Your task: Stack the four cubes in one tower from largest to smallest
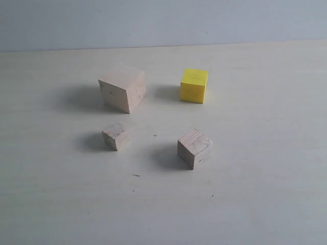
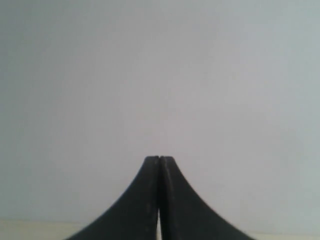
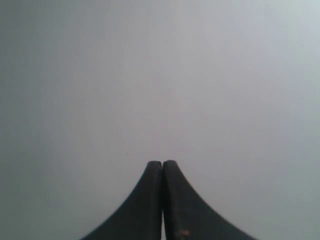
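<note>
Four cubes stand apart on the pale table (image 1: pixel 265 194) in the exterior view. The large pale wood cube (image 1: pixel 122 88) is at the back left. The bright yellow cube (image 1: pixel 194 86) is at the back right. The small wood cube (image 1: pixel 116 136) sits front left, and the medium wood cube (image 1: pixel 194 148) front right. Neither arm shows in the exterior view. My left gripper (image 2: pixel 159 159) is shut with nothing in it and faces a blank grey wall. My right gripper (image 3: pixel 162 163) is likewise shut and empty before the wall. No cube appears in either wrist view.
A grey-blue wall (image 1: pixel 163 20) rises behind the table's far edge. A few small dark specks (image 1: pixel 135 175) mark the tabletop near the front cubes.
</note>
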You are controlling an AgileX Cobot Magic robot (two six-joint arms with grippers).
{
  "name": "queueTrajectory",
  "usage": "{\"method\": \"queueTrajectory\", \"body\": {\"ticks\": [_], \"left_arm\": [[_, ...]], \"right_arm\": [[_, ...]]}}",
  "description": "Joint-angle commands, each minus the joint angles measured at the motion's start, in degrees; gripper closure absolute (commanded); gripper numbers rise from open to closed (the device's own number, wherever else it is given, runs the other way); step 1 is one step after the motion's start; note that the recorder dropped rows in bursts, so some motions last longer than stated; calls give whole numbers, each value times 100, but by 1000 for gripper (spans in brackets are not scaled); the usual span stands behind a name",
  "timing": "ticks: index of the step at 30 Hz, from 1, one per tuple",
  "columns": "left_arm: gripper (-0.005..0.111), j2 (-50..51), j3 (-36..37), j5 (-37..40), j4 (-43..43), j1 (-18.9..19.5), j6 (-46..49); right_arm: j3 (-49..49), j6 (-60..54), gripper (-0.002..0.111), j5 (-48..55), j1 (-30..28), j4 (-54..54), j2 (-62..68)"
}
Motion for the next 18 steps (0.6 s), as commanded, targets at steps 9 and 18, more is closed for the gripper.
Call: {"method": "queueTrajectory", "body": {"ticks": [9, 18], "left_arm": [[107, 2925, -1759, 2197, 39, -2080, 650], [107, 4226, -1920, 3778, -1094, -2412, 612]], "right_arm": [[-2148, 164, 108, 3597, 1837, 384, 2743], [-2303, -275, 108, 5770, 2159, 1913, 4810]]}}
